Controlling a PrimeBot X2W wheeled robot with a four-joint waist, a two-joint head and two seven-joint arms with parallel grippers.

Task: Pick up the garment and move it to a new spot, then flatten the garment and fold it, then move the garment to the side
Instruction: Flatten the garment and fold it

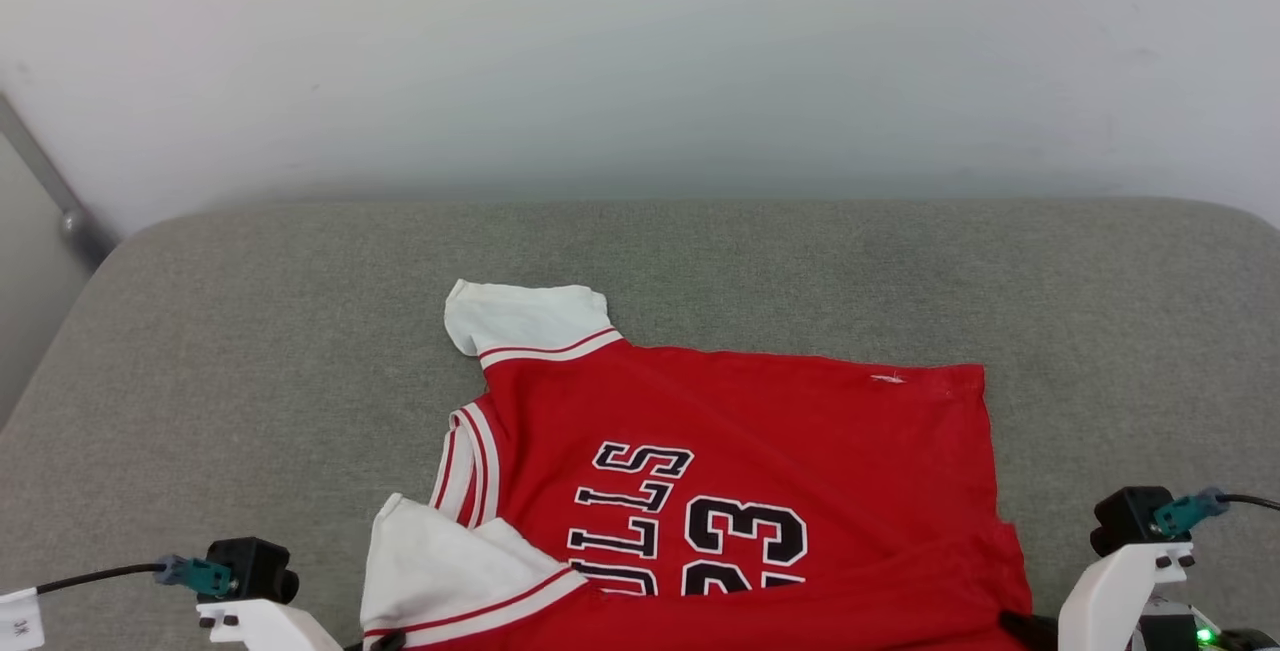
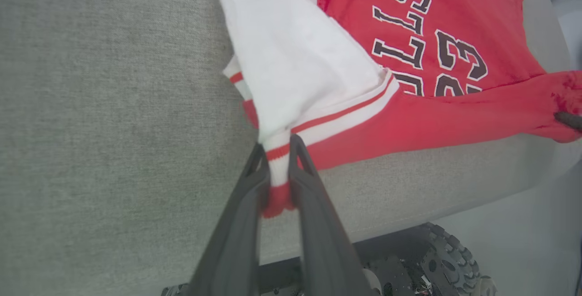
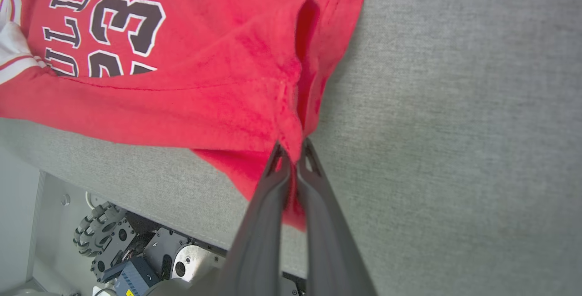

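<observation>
The garment (image 1: pixel 740 471), a red jersey with white sleeves and black "BULLS 23" lettering, lies on the grey cushion, its near edge lifted. In the left wrist view my left gripper (image 2: pixel 276 143) is shut on the striped band where the near white sleeve (image 2: pixel 295 64) joins the red body, the cloth pinched between both fingers. In the right wrist view my right gripper (image 3: pixel 293 148) is shut on the red hem corner of the garment (image 3: pixel 195 59), near a side slit. The head view catches only the white wrists at the bottom corners, with a dark fingertip (image 1: pixel 1020 623) at the garment's lower right.
The grey cushion (image 1: pixel 250 351) spreads wide to the left, right and behind the garment, up to a pale wall (image 1: pixel 640 51). Its front edge (image 3: pixel 136 182) drops to the robot's base and wheels (image 3: pixel 97 234). A metal bar (image 1: pixel 50 181) leans at the far left.
</observation>
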